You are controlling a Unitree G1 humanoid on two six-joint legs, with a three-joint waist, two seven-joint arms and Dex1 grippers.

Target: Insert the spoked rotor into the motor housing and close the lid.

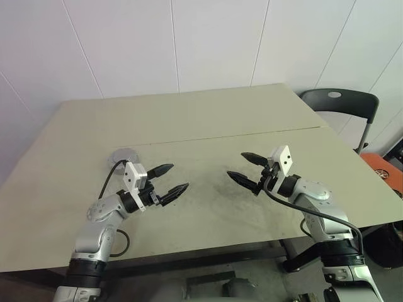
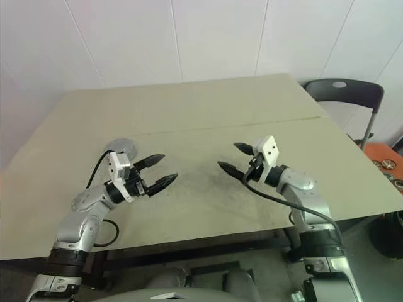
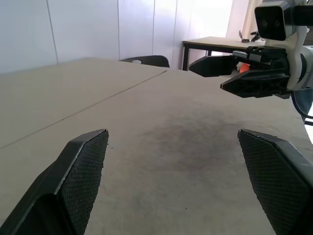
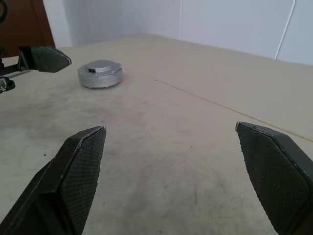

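- Your left gripper (image 1: 173, 179) and right gripper (image 1: 244, 168) both hover over the table (image 1: 208, 119), fingers spread, empty, tips facing each other.
- The motor housing (image 4: 100, 74) sits beyond your left gripper, lid apparently already on; judge it assembled.
- Check the lid sits flush; otherwise press evenly from above.

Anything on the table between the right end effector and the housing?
No: bare, scuffed table lies between the open right end effector and the closed housing, as the right wrist view shows.
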